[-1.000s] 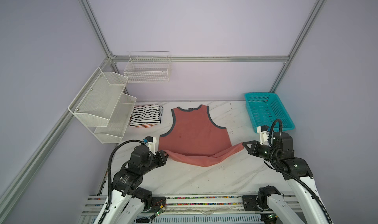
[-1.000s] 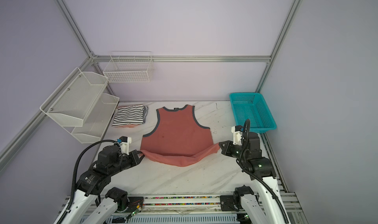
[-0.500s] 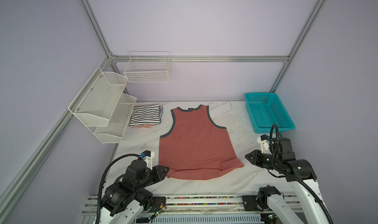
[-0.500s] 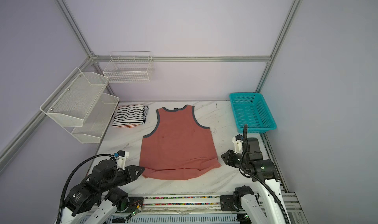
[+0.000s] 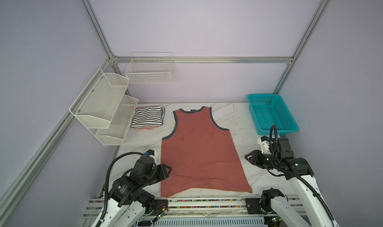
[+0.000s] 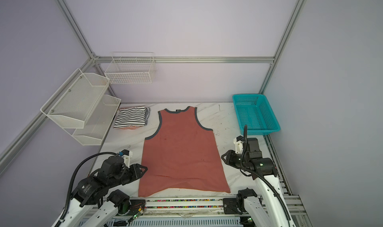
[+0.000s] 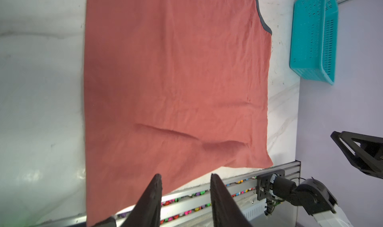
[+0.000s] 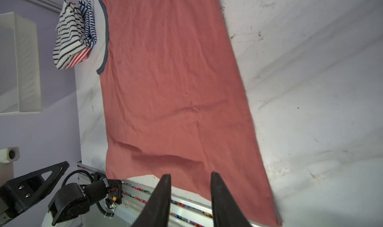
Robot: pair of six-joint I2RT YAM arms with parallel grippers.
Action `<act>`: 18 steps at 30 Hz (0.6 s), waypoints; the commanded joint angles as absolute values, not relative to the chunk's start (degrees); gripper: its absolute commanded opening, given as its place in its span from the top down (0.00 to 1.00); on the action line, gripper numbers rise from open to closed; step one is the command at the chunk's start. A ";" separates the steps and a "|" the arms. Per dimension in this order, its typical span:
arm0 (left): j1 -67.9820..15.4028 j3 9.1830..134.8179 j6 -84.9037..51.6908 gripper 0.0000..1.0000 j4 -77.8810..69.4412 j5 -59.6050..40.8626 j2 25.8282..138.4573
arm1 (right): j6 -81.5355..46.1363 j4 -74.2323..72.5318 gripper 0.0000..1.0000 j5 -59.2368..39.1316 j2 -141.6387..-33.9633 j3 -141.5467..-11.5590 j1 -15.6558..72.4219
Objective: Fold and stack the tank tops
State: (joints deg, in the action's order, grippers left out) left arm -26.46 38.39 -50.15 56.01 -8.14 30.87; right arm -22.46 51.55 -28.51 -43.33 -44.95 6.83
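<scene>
A salmon-red tank top [image 5: 199,153] [image 6: 182,153] with grey-blue trim lies spread flat in the middle of the table, neck to the back and hem at the front edge. Folded striped tank tops [image 5: 148,117] [image 8: 72,35] sit stacked at the back left. My left gripper [image 5: 169,170] [image 7: 185,177] hovers open just off the top's left side, holding nothing. On the other side, the right gripper [image 5: 247,156] [image 8: 190,176] is open and apart from the cloth's right edge. Both wrist views show the hem [image 7: 207,170] lying loose with a shallow wrinkle.
A turquoise basket [image 5: 271,114] stands at the back right. White mesh shelves [image 5: 103,107] and a wire basket [image 5: 150,68] hang on the left and back walls. The aluminium rail [image 5: 207,203] runs along the table's front edge.
Both grippers let go of the tank top's lower corners and opened. The hem, lifted and folded back a second ago, now lies flat at the front edge. Both arms moved toward the front edge and slightly down.
</scene>
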 commanded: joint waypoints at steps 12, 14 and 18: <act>-22.37 76.82 -28.79 0.63 38.10 -6.77 91.62 | -31.74 19.35 0.63 -24.14 -71.11 -42.02 26.62; -20.83 81.39 -27.17 0.63 38.13 -9.10 97.06 | -30.24 19.42 0.62 -21.79 -78.13 -44.19 28.14; -18.23 89.56 -25.35 0.65 38.31 -15.33 106.81 | -28.63 18.28 0.61 -18.86 -88.88 -48.03 28.50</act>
